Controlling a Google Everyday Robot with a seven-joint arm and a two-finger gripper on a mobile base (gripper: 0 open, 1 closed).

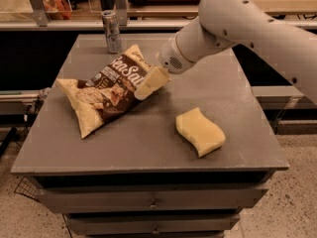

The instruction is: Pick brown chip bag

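Note:
The brown chip bag (pixel 106 94) lies flat on the grey table (pixel 148 143), left of centre, with cream-yellow ends and white "Sea Salt" lettering. My gripper (pixel 148 85) hangs from the white arm that reaches in from the upper right. It is over the bag's right edge, pointing down and to the left. Its cream fingers overlap the bag's upper right side.
A pale yellow wavy sponge (pixel 199 131) lies on the table right of centre. A silver drink can (pixel 112 31) stands at the table's back edge, behind the bag. Drawers sit below the table front. A shelf rail runs behind the table.

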